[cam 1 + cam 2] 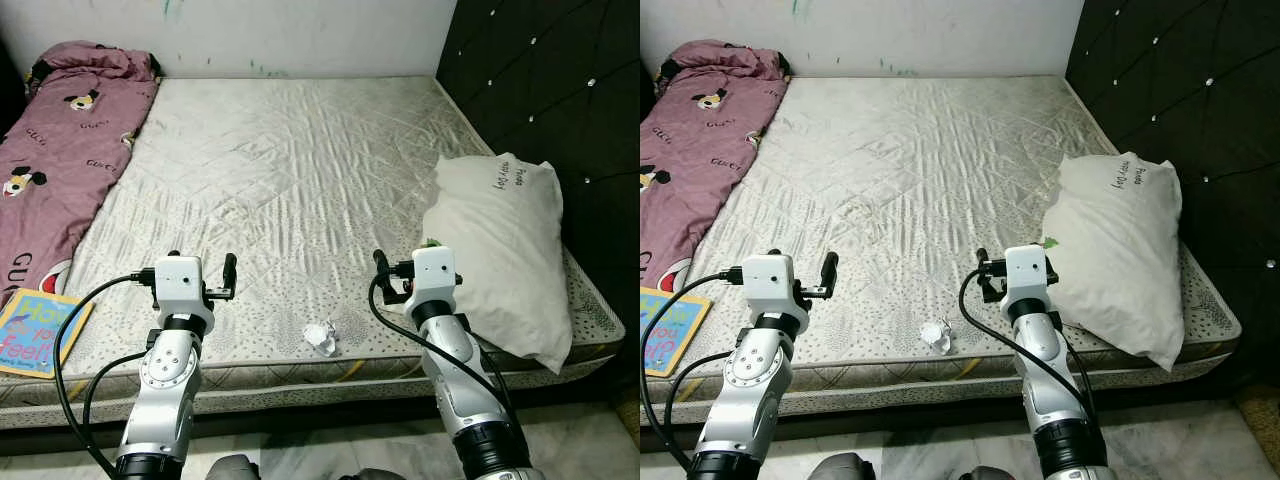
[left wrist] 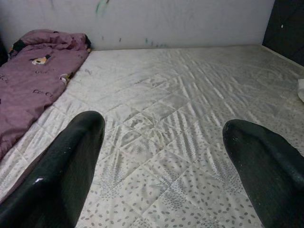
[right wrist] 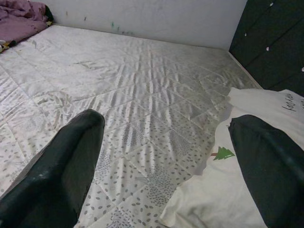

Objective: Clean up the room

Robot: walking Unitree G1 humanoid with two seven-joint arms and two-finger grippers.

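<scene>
White crumpled paper (image 1: 321, 337) lies on mattress (image 1: 300, 170) between both empty, wide-spread hands (image 1: 229, 277) (image 1: 381, 268).

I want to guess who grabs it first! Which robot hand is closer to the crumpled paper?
Right, narrowly. The paper lies on the mattress edge between them: right gripper up and right, left gripper farther up-left.
</scene>
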